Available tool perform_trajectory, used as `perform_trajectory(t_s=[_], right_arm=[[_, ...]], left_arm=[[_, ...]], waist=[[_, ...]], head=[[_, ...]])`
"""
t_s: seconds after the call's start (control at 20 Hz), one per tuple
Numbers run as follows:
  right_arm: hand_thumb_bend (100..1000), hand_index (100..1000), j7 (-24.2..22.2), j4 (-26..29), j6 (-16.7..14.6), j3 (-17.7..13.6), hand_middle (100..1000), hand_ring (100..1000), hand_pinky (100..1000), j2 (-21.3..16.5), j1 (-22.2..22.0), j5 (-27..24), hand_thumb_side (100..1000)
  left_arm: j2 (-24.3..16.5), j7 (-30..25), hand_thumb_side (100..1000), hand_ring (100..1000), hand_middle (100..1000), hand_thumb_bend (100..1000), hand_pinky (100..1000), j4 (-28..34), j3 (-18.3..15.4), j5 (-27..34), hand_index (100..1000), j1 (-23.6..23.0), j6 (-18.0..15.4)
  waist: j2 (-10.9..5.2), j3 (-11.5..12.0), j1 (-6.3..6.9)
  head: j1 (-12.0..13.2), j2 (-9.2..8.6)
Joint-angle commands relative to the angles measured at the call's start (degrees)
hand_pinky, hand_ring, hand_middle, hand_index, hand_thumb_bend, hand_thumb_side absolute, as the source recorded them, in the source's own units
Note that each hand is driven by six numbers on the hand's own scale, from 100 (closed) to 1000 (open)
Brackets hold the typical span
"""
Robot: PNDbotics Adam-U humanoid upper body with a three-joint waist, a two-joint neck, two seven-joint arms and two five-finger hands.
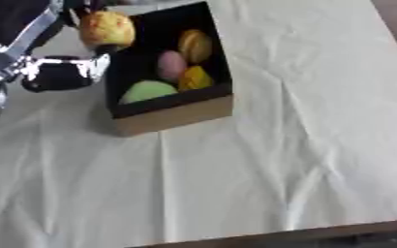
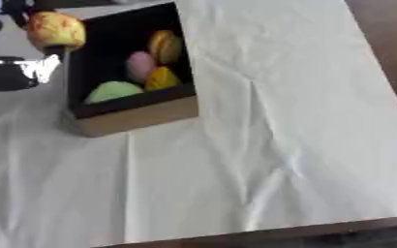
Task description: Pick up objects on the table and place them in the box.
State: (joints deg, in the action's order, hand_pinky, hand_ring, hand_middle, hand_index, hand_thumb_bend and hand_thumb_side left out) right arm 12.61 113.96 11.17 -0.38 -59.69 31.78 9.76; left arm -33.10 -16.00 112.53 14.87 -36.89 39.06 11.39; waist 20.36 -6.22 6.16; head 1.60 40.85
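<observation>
An open cardboard box (image 1: 173, 115) with a black inside stands at the upper left of the table. In it lie a green round piece (image 1: 147, 90), a pink one (image 1: 171, 65), an orange one (image 1: 196, 78) and a tan one (image 1: 196, 45). My left arm comes in from the left. My left hand (image 2: 53, 49) is curled around a yellow, bun-like object (image 1: 107, 28), held just above the box's far left rim. Most of that hand shows beside and below the object. My right hand shows in neither view.
A creased white cloth (image 1: 278, 145) covers the table. The table's brown front edge (image 1: 320, 235) runs along the bottom. A black and silver finger of my left hand is beside the box's left wall.
</observation>
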Motion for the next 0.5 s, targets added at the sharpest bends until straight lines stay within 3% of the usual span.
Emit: perform_trajectory(t_s=[0.05,0.2,0.35,0.4,0.45,0.5], right_arm=[[100,857,-0.22,0.63,0.0,-0.54,743,832,844,-1.1,0.89,-0.44,623],[100,857,-0.04,0.63,-0.04,-0.65,743,831,844,-1.27,0.79,-0.35,625],[100,857,0.3,0.63,0.01,-0.9,742,831,843,-1.52,0.44,-0.22,628],[100,857,0.44,0.63,0.04,-1.01,742,831,843,-1.63,0.26,-0.15,628],[100,857,0.61,0.63,0.08,-1.14,742,831,843,-1.78,0.05,-0.08,628],[100,857,0.81,0.63,0.13,-1.3,742,831,843,-1.94,-0.22,0.01,628]], left_arm=[[3.03,-1.68,203,615,611,158,579,-2.34,1.19,-1.31,659,3.6,1.1],[7.05,-3.72,203,616,612,171,578,-6.31,2.14,-3.73,659,7.62,2.95],[11.16,-5.69,233,639,637,262,596,-10.42,2.83,-6.26,692,11.73,4.75],[12.53,-6.49,251,649,652,302,603,-11.78,3.14,-7.09,722,13.09,5.47],[13.97,-7.36,298,692,703,412,640,-13.23,3.44,-7.98,827,14.54,6.02],[15.41,-8.27,313,711,723,442,655,-14.72,3.82,-8.9,860,15.86,6.29]], waist=[[-1.62,-0.07,0.11],[-1.15,0.04,0.31],[-0.66,0.48,0.45],[-0.5,0.67,0.49],[-0.36,0.92,0.53],[-0.23,1.2,0.57]], head=[[0.29,-0.43],[0.23,-0.69],[0.02,-1.13],[-0.12,-1.26],[-0.34,-1.36],[-0.66,-1.45]])
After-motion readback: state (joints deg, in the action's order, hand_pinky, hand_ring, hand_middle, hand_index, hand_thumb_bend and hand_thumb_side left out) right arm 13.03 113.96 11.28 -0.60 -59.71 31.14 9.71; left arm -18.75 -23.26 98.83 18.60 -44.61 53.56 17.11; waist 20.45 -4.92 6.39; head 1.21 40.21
